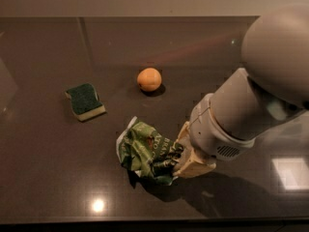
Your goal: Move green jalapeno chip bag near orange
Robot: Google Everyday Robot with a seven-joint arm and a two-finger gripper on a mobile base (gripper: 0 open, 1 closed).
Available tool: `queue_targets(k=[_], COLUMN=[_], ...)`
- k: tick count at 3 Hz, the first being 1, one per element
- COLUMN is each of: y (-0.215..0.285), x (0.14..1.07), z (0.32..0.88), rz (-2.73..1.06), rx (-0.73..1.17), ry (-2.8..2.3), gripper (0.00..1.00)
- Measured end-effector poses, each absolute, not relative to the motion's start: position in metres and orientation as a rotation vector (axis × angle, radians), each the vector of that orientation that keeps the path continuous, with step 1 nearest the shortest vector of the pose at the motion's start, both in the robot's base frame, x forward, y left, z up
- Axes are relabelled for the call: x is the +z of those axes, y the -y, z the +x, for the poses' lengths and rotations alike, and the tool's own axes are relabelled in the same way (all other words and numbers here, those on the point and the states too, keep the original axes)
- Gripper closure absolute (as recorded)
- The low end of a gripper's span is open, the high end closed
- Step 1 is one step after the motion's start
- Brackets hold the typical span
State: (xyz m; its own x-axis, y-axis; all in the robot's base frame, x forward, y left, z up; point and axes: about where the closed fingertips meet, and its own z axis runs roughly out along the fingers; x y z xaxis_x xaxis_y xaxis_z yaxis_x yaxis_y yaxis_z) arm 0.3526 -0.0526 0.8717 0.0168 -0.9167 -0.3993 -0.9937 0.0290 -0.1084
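The green jalapeno chip bag is crumpled and shiny, with white lettering and white edges, at the front middle of the dark table. My gripper is at the bag's right end and is shut on it, its pale fingers partly hidden behind the foil. The bag looks lifted, with a shadow beneath it. The orange sits on the table behind the bag, a short gap away. My large grey arm fills the right side.
A dark-green sponge with a pale yellow base lies at the left. The glossy dark tabletop shows light reflections near its front edge and at the right.
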Motion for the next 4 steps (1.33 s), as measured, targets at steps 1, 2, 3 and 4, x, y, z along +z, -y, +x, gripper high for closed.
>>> queue_targets(k=[1, 2, 3, 4], y=[0.073, 0.092, 0.108, 0.118], x=[0.884, 0.929, 0.958, 0.975], z=[0.395, 0.452, 0.492, 0.514], rz=[-1.881, -1.786, -1.711, -1.668], rx=[0.25, 0.157, 0.113, 0.091], ry=[-1.988, -1.957, -1.938, -1.927], gripper=[1.0, 1.0, 1.0, 1.0])
